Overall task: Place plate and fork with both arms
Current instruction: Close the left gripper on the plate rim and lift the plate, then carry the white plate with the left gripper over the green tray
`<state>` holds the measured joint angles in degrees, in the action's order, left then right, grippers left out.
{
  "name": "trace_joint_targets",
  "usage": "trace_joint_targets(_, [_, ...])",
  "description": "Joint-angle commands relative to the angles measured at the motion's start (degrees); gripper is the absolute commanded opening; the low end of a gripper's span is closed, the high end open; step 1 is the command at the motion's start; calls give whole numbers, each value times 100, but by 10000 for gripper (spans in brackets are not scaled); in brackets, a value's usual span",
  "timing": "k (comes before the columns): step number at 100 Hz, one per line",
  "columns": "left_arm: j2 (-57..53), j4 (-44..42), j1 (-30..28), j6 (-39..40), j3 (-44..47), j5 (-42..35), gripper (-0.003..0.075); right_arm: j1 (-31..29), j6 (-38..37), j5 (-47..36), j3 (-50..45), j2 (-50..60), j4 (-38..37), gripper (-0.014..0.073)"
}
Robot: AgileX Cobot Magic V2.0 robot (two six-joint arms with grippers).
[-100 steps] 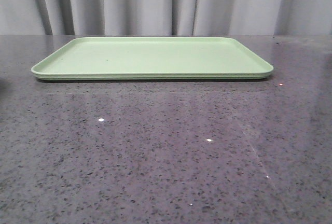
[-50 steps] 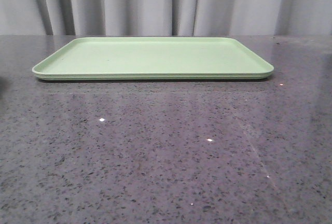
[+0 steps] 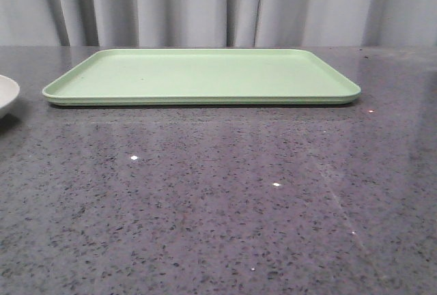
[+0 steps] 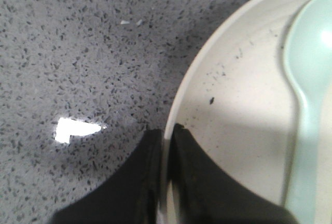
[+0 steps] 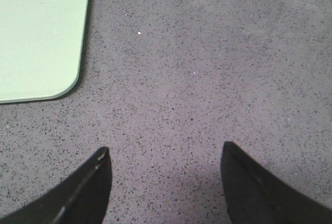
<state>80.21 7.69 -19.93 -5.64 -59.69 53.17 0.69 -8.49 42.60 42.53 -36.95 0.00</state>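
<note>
Grey stone table (image 3: pixel 218 199): your left gripper (image 4: pixel 166 130) pinches the plate (image 4: pixel 233 105) rim; keep it level so the spoon (image 4: pixel 308 79) stays. Right gripper (image 5: pixel 165 154) gapes, holding nothing.

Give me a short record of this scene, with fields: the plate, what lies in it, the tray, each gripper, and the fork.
plate: at the left edge of the front view, its rim between the left gripper's fingers
in the plate: a pale blue spoon
tray: light green, flat on the table, nothing on it
left gripper: shut on the plate's rim
right gripper: open over bare table, holding nothing
fork: not seen in any view
</note>
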Motion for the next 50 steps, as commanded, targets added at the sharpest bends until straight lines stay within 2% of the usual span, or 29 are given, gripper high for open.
trace_joint_targets(1, [-341,21,15,-79,-319,50,-20,-31,25,-410,193,-29,-44,469])
trace_joint_targets(30, [-525,917,15,-502,-1016,458,-20,-31,25,-390,193,-29,-44,469])
trace_joint_targets(50, [-499,1422,283,-514,-1236,359,-20,-31,25,-386,193,-29,-44,469])
